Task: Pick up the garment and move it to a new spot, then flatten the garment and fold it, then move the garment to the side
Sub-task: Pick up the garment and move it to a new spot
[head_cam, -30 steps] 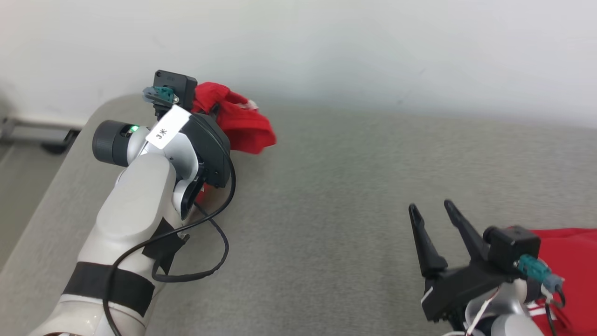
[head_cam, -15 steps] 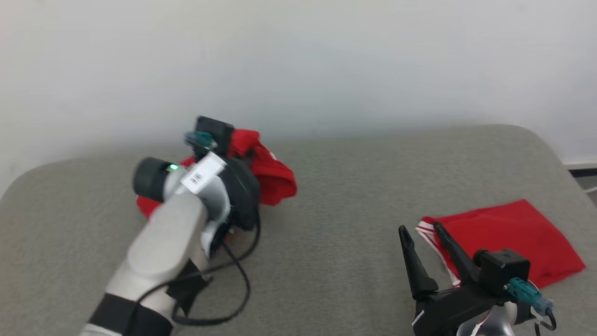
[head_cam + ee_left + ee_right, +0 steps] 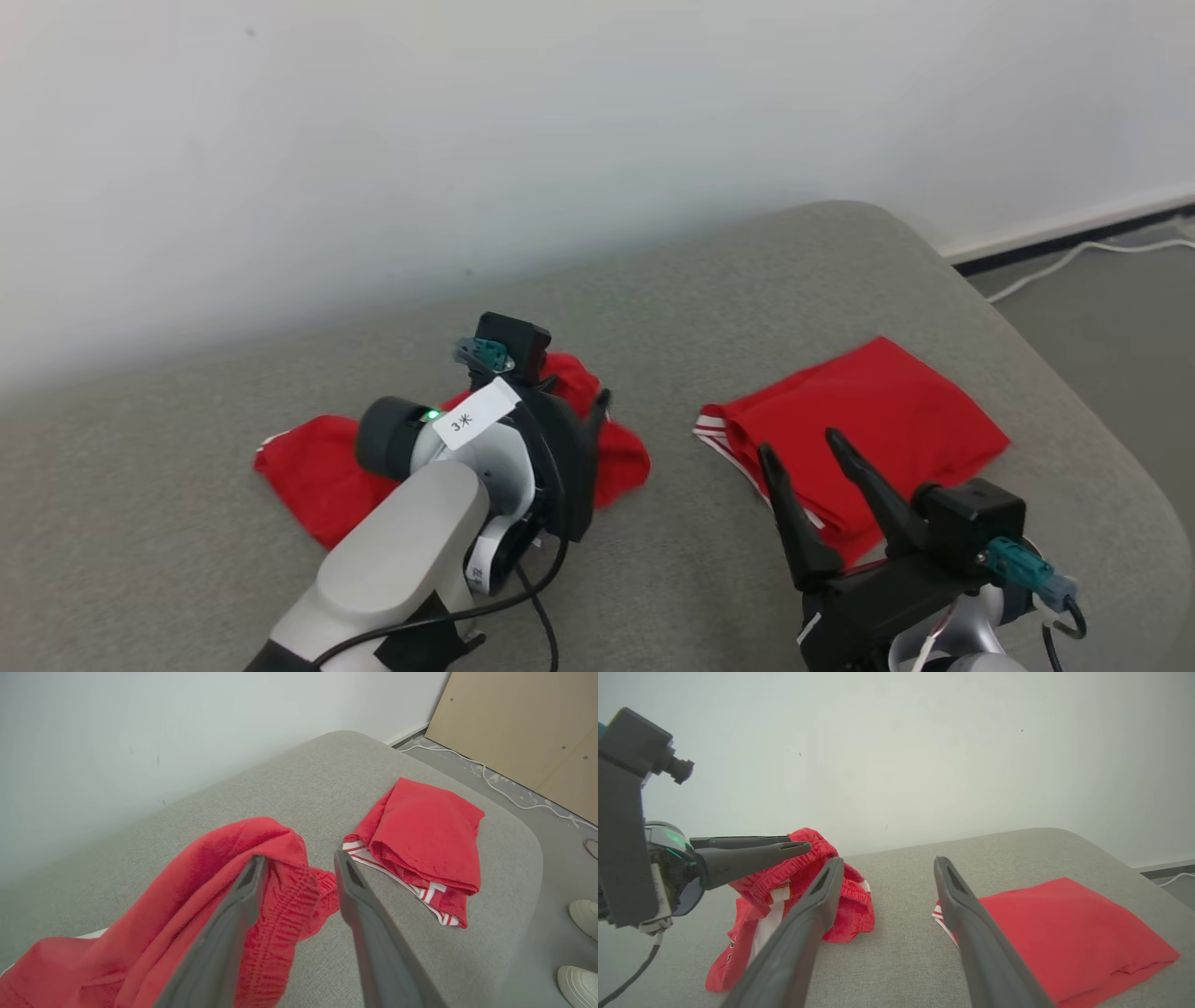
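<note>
The garment is a crumpled pair of red shorts lying on the grey cushion, partly hidden under my left wrist. My left gripper hangs over its right part. In the left wrist view the left gripper has its jaws apart, and the garment is still draped over the left-hand finger. In the right wrist view the garment hangs from those fingers down to the cushion. My right gripper is open and holds nothing, low at the front right; the same gripper points at the gap between the two red pieces.
A folded red garment with white stripes lies flat on the right of the grey cushion. A white wall rises behind. The cushion's rounded right edge drops to a floor with a white cable. A wooden panel and white shoes are there too.
The head camera has swung right. My left gripper carried the garment right toward the folded piece, then opened its jaws. The cloth now sags onto the cushion. The right gripper stays open.
</note>
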### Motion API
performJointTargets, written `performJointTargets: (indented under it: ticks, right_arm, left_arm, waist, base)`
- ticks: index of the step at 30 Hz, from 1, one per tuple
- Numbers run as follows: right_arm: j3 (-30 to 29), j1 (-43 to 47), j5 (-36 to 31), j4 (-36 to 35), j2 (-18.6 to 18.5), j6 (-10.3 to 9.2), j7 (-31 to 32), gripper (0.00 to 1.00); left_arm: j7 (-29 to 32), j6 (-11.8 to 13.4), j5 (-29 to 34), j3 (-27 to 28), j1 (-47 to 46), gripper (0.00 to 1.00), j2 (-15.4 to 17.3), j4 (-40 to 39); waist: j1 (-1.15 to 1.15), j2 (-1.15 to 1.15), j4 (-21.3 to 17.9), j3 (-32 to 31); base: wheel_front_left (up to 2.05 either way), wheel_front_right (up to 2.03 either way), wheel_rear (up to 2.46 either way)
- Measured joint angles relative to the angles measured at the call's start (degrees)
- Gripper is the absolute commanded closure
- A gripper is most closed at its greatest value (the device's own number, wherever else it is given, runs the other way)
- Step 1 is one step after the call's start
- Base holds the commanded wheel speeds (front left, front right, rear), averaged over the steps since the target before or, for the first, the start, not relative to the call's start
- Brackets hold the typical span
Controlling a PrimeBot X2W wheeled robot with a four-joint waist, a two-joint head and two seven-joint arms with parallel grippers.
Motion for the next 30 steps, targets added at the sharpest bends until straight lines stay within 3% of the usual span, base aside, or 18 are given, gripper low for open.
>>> performJointTargets:
  ticks: [7, 17, 23, 30]
  right_arm:
    - [-1.87, -0.10, 0.73, 0.86, -0.03, -0.04, -0.08, 0.00]
    - [-4.16, -0.10, 1.38, 3.00, -0.20, -0.46, -1.13, 0.00]
    - [-5.90, 0.17, 1.44, 4.48, -1.26, -0.69, -1.78, 0.00]
    - [-8.90, 4.11, 1.47, 4.89, -2.33, -1.60, -2.63, 0.00]
  left_arm:
    - [0.22, 0.32, -5.13, -3.35, -0.54, 0.00, -0.16, -1.54]
    - [-5.31, -0.08, -6.32, -0.31, -1.64, 0.00, 0.24, 1.02]
    - [-12.15, 0.32, -6.13, 2.76, 0.99, 0.00, 5.36, -2.16]
    - [-21.24, 2.54, -6.16, 8.35, 12.24, 0.00, 11.31, -9.93]
  waist:
    - [0.00, 0.01, -3.48, 1.75]
    - [0.00, 0.01, 0.53, 1.83]
    - [0.00, 0.01, 4.35, 0.47]
    - [0.00, 0.01, 9.26, -2.07]
  base:
    - [0.00, 0.00, 0.00]
    - [0.00, 0.00, 0.00]
    - [0.00, 0.00, 0.00]
    - [0.00, 0.00, 0.00]
